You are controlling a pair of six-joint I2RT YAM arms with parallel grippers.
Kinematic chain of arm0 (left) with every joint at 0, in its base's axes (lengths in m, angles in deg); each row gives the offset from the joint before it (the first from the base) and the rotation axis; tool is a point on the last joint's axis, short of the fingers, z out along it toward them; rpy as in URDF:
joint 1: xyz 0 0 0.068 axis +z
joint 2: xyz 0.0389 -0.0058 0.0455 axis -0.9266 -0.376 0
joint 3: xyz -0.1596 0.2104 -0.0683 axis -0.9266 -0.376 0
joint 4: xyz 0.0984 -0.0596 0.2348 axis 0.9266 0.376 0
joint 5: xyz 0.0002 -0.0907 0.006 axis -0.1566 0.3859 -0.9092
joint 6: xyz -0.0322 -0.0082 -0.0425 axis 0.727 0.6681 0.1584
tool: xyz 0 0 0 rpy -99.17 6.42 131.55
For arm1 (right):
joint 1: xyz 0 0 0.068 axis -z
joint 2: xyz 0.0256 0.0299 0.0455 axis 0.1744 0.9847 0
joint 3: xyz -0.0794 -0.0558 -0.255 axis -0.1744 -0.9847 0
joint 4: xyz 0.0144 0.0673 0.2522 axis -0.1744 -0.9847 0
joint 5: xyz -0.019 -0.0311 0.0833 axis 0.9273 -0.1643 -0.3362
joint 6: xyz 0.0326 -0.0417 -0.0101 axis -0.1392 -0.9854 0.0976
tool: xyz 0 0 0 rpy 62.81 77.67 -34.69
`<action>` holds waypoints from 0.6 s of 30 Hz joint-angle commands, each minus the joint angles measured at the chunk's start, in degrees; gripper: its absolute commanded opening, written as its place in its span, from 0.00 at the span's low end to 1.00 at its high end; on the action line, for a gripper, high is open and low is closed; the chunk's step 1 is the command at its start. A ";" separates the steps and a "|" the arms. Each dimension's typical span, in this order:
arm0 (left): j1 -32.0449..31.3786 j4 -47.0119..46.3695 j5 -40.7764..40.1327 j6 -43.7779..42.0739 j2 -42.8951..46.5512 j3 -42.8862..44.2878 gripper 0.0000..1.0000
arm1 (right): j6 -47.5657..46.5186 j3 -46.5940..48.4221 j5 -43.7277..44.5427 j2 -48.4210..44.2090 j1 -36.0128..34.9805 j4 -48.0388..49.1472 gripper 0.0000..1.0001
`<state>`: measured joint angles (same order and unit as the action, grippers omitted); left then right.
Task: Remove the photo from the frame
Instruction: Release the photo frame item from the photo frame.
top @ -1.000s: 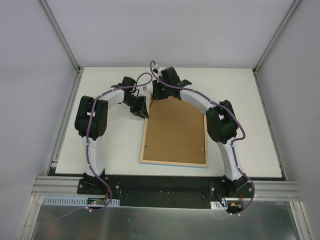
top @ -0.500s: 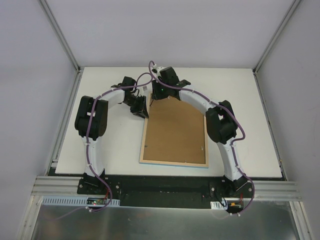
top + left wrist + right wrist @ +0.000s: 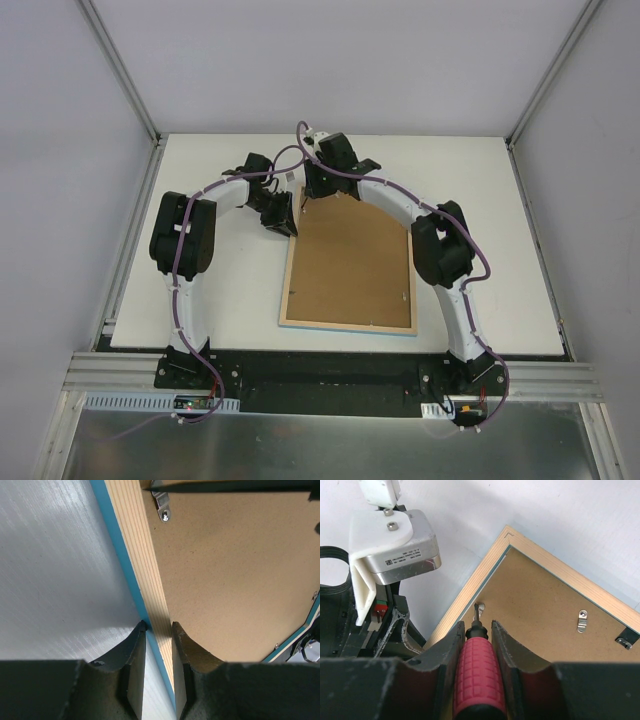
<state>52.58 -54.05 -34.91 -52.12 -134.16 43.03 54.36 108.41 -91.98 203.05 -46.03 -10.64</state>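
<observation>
The frame (image 3: 345, 325) lies face down on the table, pale wood rim up, blue edge showing. The brown backing board (image 3: 350, 265) fills it and hides the photo. My left gripper (image 3: 283, 222) is shut on the frame's left rim (image 3: 140, 555) near the far corner, one finger outside and one over the board (image 3: 235, 570). My right gripper (image 3: 477, 623) is shut on a red-handled screwdriver (image 3: 479, 675). The screwdriver's tip rests at a metal clip (image 3: 480, 611) by the left rim (image 3: 472, 582).
A second metal clip (image 3: 581, 621) sits on the board by the far rim, and a dark hanger (image 3: 626, 641) lies further along it. The left wrist's camera housing (image 3: 395, 540) stands close beside the right gripper. White table (image 3: 220, 290) surrounds the frame; grey walls enclose the cell.
The right gripper with the screwdriver has edged slightly left over the frame's far left corner. The left gripper and the frame have not moved.
</observation>
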 commanded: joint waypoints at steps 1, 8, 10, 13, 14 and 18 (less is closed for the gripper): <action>-0.93 1.29 -4.52 -1.66 -0.88 -1.35 0.00 | -1.01 3.90 -0.06 -2.04 0.22 -0.99 0.01; -0.93 1.29 -4.52 -1.75 -0.62 -1.18 0.00 | 2.51 9.61 -9.30 -4.23 1.01 -4.42 0.01; -0.84 1.29 -4.52 -1.75 -0.53 -1.00 0.00 | 2.69 9.71 -10.18 -5.63 1.45 -5.47 0.01; -0.84 1.29 -4.43 -1.66 -0.36 -0.74 0.00 | 2.34 6.91 -10.80 -9.40 2.58 -6.09 0.01; -0.84 1.29 -4.34 -1.75 -0.18 -0.74 0.02 | 1.90 5.15 -10.88 -10.90 3.11 -6.09 0.01; -0.75 1.37 -3.82 -1.83 0.52 -0.30 0.14 | -2.05 -3.89 -11.32 -16.96 4.96 -5.66 0.01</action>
<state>52.58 -54.03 -34.96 -52.12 -134.03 43.03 55.35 110.40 -101.18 195.77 -43.04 -16.43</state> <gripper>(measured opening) 0.213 0.279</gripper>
